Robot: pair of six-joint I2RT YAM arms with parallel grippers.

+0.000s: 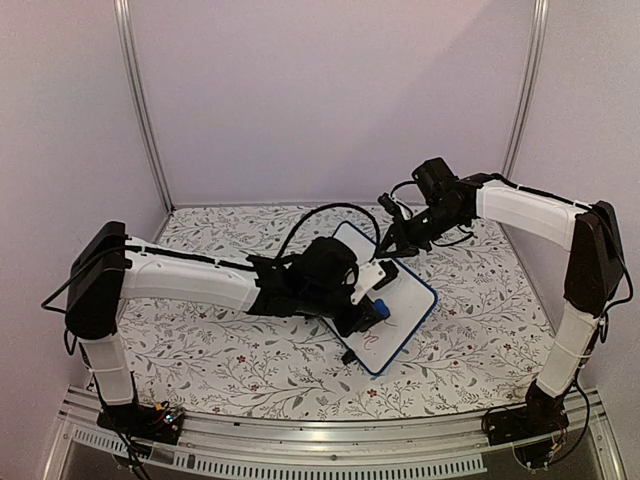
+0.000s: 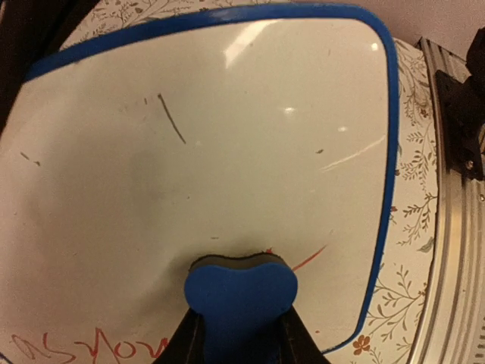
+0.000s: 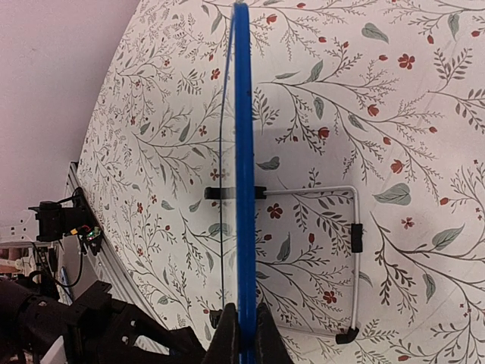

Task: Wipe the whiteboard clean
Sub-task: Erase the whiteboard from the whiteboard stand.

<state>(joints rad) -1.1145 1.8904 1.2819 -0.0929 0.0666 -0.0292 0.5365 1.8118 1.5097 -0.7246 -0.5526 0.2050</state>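
Top: whiteboard (image 1: 410,288) tilted mid-table (image 1: 220,360); right gripper (image 1: 384,243) pinches far edge, steadying it.
Left wrist: left gripper (image 2: 241,334) clamped on blue eraser (image 2: 240,292), pressed to board for wiping; red writing (image 2: 91,350) unwiped.
Right wrist: fingers closed on blue frame (image 3: 242,152); wire stand (image 3: 353,243) beside it.

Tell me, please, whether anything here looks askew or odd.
Nothing spilled or broken. The whiteboard sits skewed to the table edges, its far edge pinched by the right tool; red writing shows beside the eraser.
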